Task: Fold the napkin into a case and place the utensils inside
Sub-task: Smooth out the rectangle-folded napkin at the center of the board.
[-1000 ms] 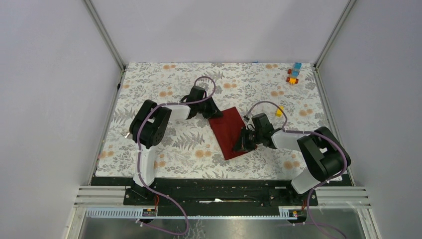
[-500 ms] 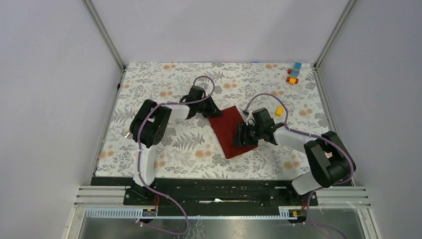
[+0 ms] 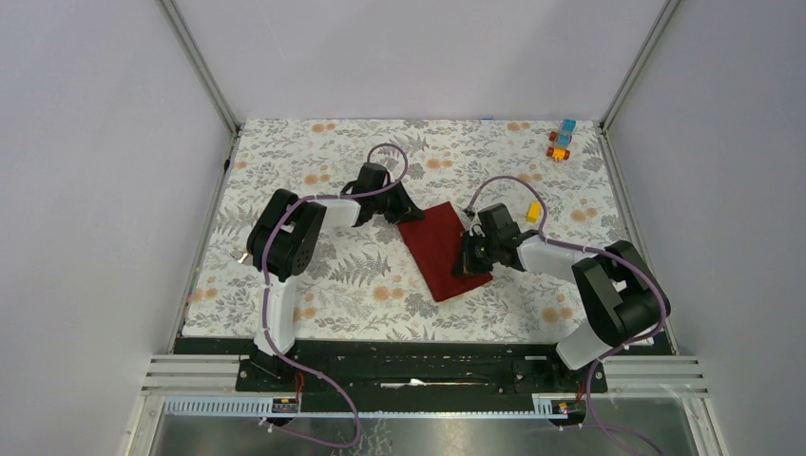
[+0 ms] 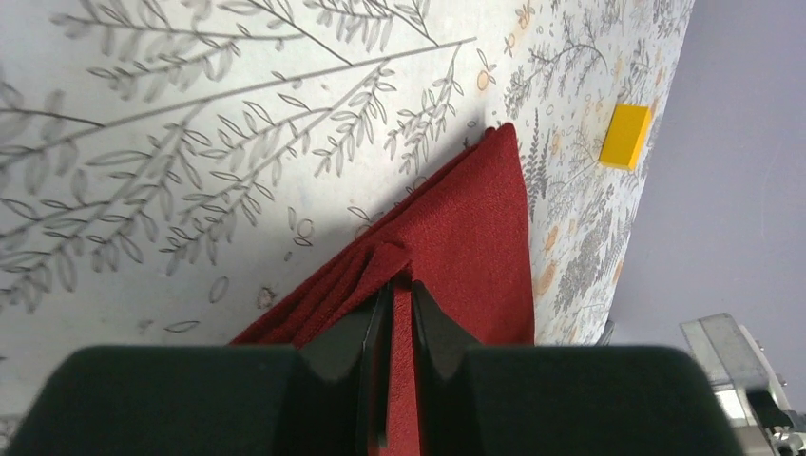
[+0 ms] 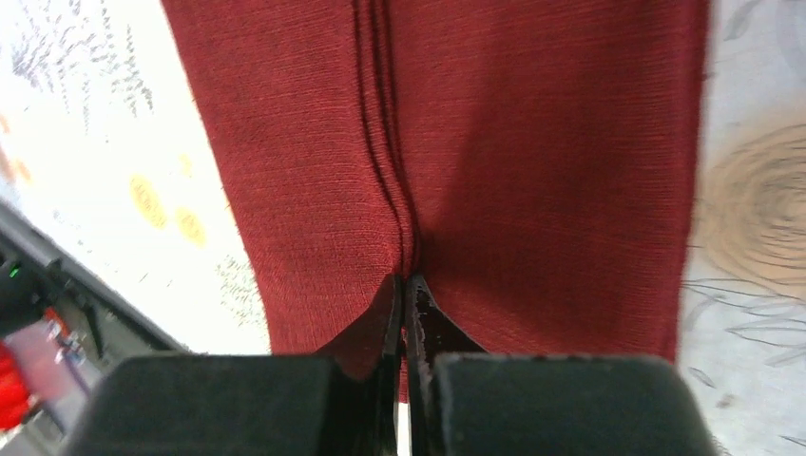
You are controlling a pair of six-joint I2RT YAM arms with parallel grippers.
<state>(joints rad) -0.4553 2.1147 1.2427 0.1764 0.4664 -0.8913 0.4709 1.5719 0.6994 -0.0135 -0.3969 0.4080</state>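
The dark red napkin [image 3: 440, 249] lies folded in layers as a slanted oblong in the middle of the flowered table. At its far left corner my left gripper [image 3: 407, 217] is shut, its jaws pinching a raised flap of the cloth [image 4: 475, 228]. In the left wrist view, the left gripper [image 4: 400, 285] has red fabric between its fingers. My right gripper [image 3: 472, 258] sits on the napkin's middle. The right wrist view shows the right gripper [image 5: 405, 285] with its tips pressed together on a ridge of stacked cloth edges [image 5: 385, 142]. A metal utensil shows beside the left arm.
A yellow block [image 3: 534, 211] lies just beyond the right arm and also shows past the napkin [image 4: 627, 136]. A small pile of orange and blue blocks [image 3: 561, 142] sits at the far right corner. Grey walls [image 3: 114, 190] enclose the table.
The right gripper shifted a little farther along the napkin's middle, opened briefly and shut again on the cloth. The left gripper kept its hold and did not move.
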